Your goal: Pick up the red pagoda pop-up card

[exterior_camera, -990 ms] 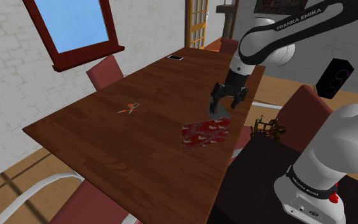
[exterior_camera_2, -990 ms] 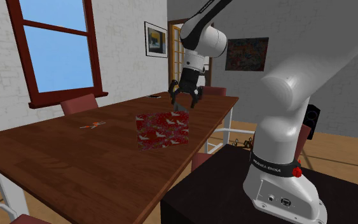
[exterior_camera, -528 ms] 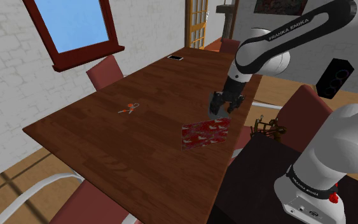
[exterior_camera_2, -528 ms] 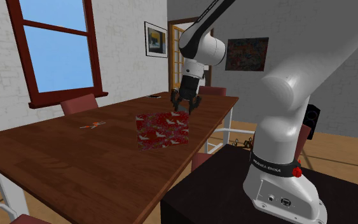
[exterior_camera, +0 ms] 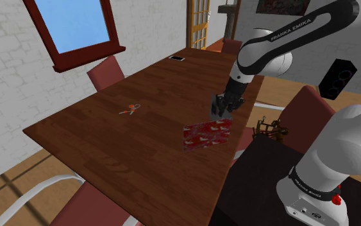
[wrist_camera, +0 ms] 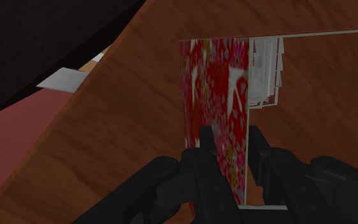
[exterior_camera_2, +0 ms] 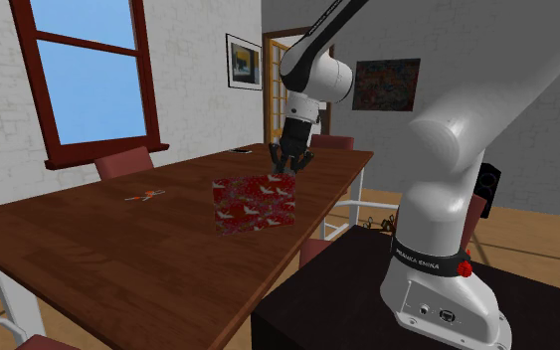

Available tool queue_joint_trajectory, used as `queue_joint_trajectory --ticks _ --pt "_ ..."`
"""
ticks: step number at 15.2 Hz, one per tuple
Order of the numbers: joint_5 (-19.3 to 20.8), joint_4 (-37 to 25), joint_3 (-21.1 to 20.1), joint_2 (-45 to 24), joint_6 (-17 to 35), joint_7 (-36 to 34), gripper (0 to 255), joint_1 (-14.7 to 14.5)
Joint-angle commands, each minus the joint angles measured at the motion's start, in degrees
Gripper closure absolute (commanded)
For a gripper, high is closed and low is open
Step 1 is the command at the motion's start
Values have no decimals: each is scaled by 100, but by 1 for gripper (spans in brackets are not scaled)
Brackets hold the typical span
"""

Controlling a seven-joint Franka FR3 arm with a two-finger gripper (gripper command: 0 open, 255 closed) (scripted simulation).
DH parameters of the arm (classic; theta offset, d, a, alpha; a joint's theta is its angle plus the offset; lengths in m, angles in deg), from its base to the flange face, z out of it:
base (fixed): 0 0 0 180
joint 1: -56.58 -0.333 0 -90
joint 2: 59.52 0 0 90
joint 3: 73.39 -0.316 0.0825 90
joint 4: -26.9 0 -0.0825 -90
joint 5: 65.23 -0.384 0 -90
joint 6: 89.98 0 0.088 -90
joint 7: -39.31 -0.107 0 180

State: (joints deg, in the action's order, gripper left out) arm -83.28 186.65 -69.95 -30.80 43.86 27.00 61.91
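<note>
The red pagoda pop-up card (exterior_camera: 206,135) stands upright near the brown table's (exterior_camera: 102,135) edge closest to the stand, its red patterned cover showing (exterior_camera_2: 253,202). My black gripper (exterior_camera: 221,113) has come down on the card's end that lies farther from the shoulder camera (exterior_camera_2: 289,167). In the wrist view the fingers sit close together on either side of the red panel (wrist_camera: 215,89), clasping it, so the gripper (wrist_camera: 231,137) is shut on the card. White pop-up layers (wrist_camera: 266,73) show beside the panel.
Small red scissors (exterior_camera: 130,109) lie mid-table toward the window side. A phone (exterior_camera: 177,58) rests at the far end. Red chairs (exterior_camera: 106,70) ring the table. A small dark metal ornament (exterior_camera: 268,128) is beyond the black stand (exterior_camera: 268,173), by a red chair.
The gripper dropped from above the card onto its end, and its fingers went from wide apart to closed on the panel. The card has not moved.
</note>
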Motion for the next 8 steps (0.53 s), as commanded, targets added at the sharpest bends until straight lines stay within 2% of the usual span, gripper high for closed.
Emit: queue_joint_trajectory --ticks 1,8 --pt "1 -6 -1 -9 -4 -3 255 0" --pt "170 -308 -39 367 -665 -220 255 90"
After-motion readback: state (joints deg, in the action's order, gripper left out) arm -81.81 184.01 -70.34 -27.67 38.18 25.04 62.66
